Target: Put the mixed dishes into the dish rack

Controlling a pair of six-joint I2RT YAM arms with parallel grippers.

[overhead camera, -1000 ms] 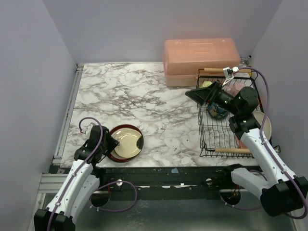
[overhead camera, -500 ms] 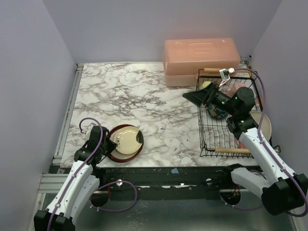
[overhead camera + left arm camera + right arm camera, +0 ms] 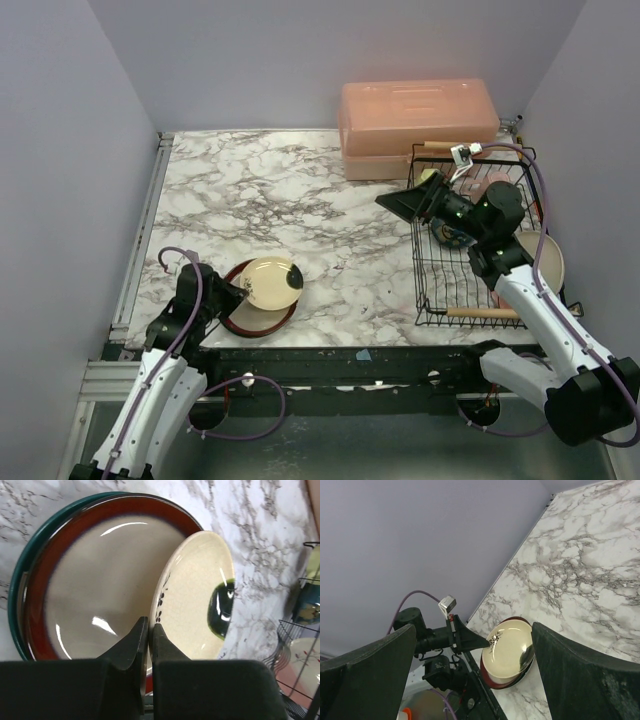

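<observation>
While the left hand pinches a tilted round cream plate, a maroon-rimmed plate lies below. The right hand is spread.

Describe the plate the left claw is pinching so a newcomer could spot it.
Look at the near left corner of the marble table, where plates are stacked. The left claw pinches the rim of the small cream plate tilted above them; unlike the maroon-rimmed plate beneath, it carries a dark green blotch and black specks.
</observation>
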